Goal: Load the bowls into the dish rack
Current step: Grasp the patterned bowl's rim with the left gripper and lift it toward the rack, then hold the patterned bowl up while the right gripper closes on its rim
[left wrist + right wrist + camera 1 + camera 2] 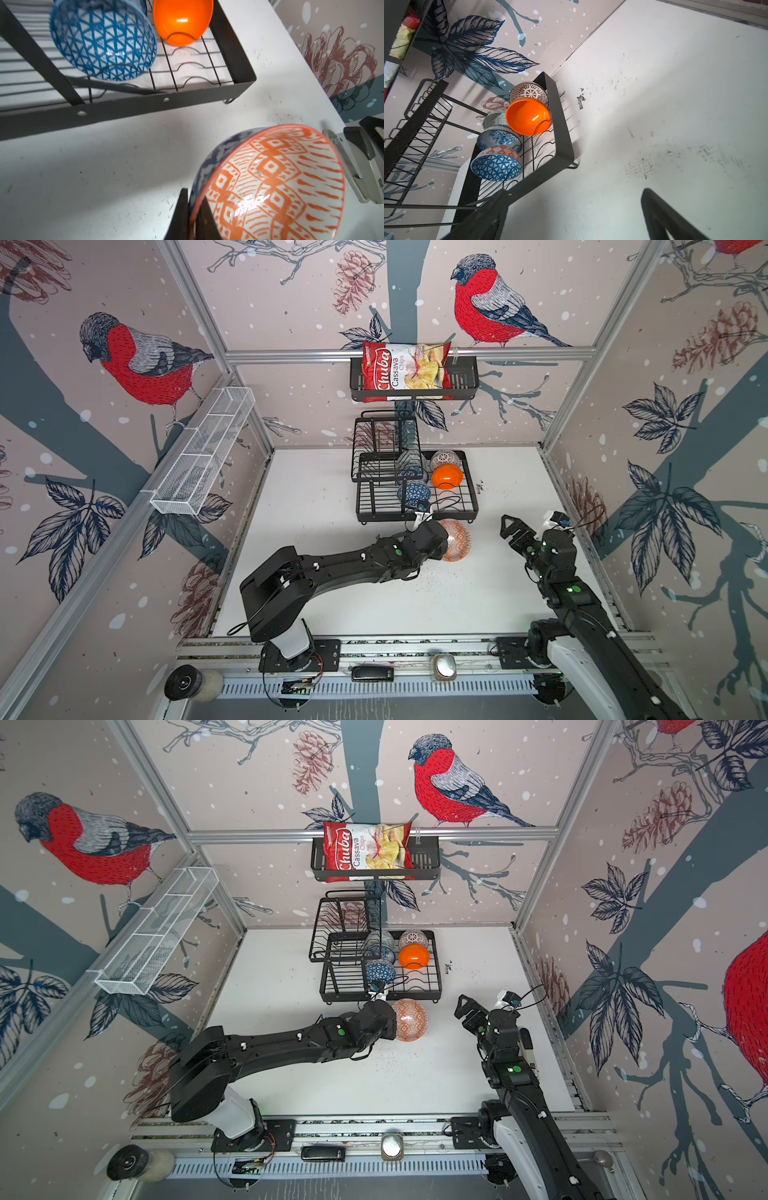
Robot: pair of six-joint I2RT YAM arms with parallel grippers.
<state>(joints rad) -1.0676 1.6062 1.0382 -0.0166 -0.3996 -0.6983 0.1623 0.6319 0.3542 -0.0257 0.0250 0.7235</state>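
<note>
white tabletop (pixel 342 604) inside a booth walled with bird-and-pinecone wallpaper. dish rack (pixel 415 515), black wire, stands at the back and holds five bowls (pixel 527 116) propped on edge. sixth one, the orange-red patterned bowl (pixel 270 182), is just in front of the rack's near edge. left gripper (pixel 193 214) is clamped on its rim, one finger inside, one outside. the bowl is tilted steeply, mouth toward the wrist camera. being round, it has no long axis, and whether it touches the table is unclear. it looks like glazed ceramic: stiff, slick, breakable, so the rim pinch suits it. right gripper (pixel 510 526) hovers nearby, jaws wide and empty.
</note>
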